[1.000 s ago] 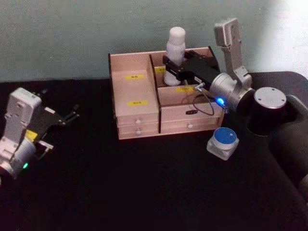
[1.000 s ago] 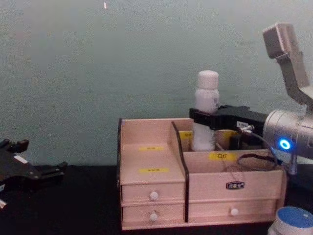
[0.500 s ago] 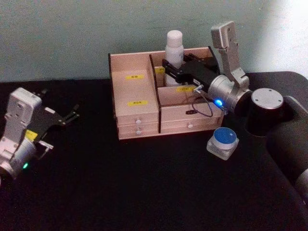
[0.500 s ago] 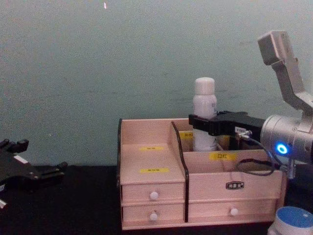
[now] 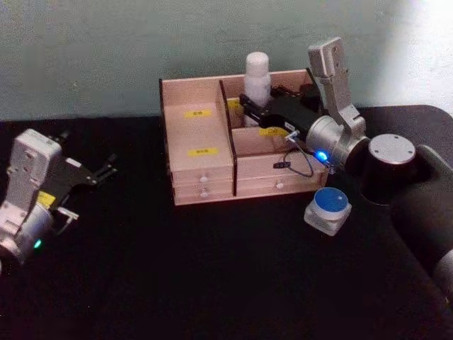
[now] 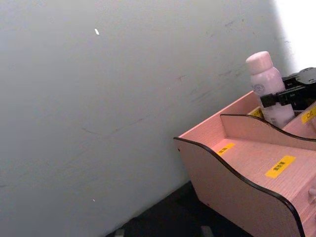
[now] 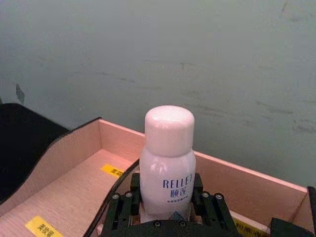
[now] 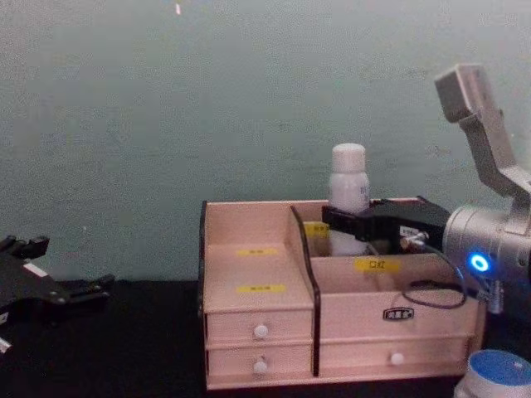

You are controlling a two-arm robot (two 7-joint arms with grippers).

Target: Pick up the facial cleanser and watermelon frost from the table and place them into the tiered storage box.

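1. Now, head view: the right tool grips the facial cleanser upright inside the tiered storage box, in a rear compartment. The watermelon frost sits on the bench near the box's front right corner.
2. Chest view: the left tool, jaws apart, is well left of the box.

Light enters from 1 o'clock of my head view, where the wall blows out white. The black table reads dim, shadows lost in it. Soft sheen on the facial cleanser clamped in my right gripper.
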